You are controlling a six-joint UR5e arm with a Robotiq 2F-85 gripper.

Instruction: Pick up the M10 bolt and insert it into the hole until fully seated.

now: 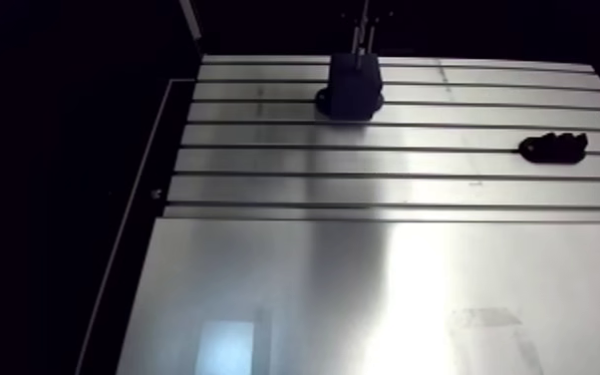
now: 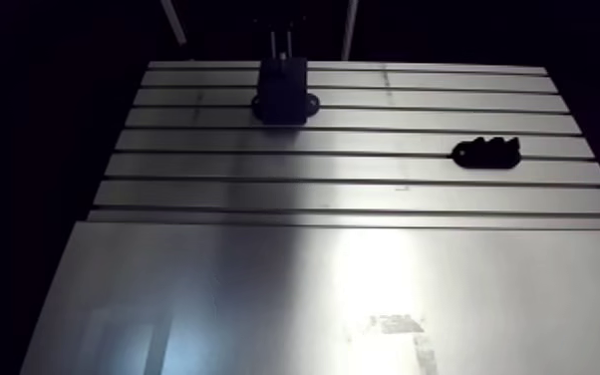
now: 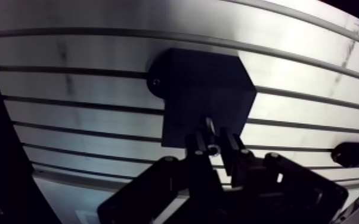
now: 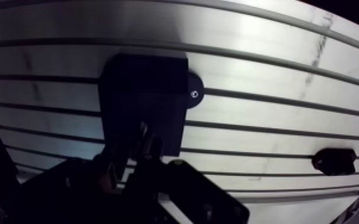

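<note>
Slotted table (image 1: pixel 364 289), jaws clamped on bolt (image 3: pixel 209 127) over black block (image 3: pixel 206 89), small dark part (image 1: pixel 553 148) well apart

The gripper (image 3: pixel 212 142) points down, its fingers (image 3: pixel 196 148) pinched on the bolt (image 3: pixel 209 126).

One desk (image 1: pixel 364 279), one big black block (image 1: pixel 352 88), one small black piece (image 1: pixel 553 147), one claw (image 3: pixel 214 146) with two fingers (image 3: pixel 197 149), one shiny bolt (image 3: pixel 209 128), seven long dark slots in the desk.
</note>
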